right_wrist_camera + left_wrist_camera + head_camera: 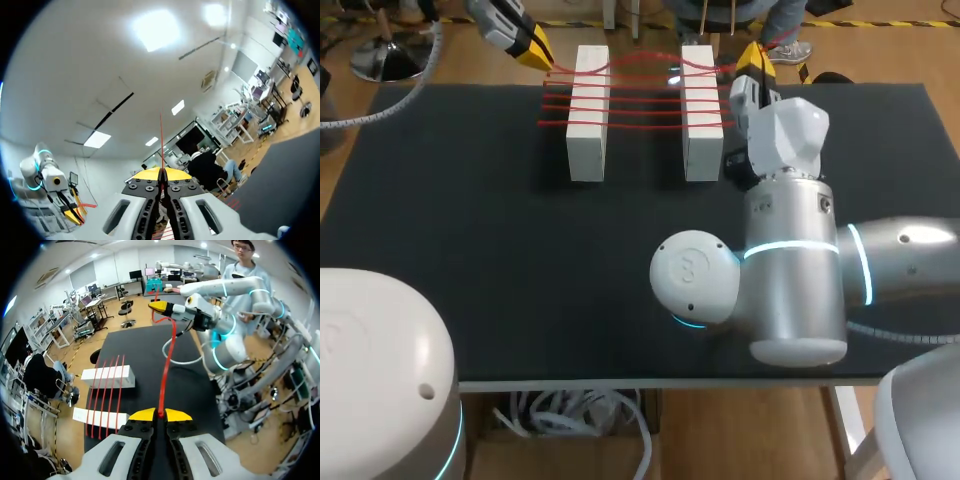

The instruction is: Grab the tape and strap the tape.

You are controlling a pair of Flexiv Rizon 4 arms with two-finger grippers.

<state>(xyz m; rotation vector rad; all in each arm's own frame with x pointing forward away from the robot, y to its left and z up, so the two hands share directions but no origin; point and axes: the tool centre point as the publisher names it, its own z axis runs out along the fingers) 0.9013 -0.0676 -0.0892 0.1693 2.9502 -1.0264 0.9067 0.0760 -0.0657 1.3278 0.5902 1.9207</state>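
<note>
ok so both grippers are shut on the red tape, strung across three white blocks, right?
Two white blocks, not three; the head view shows it. The left gripper and right gripper are each shut on the red tape, which is strung across the blocks.

Between my left gripper [544, 57] and right gripper [756, 58] stand two blocks [588, 112], with tape [642, 95] strung across their gap, closing it from above. Behind both grippers lies the floor.
</note>
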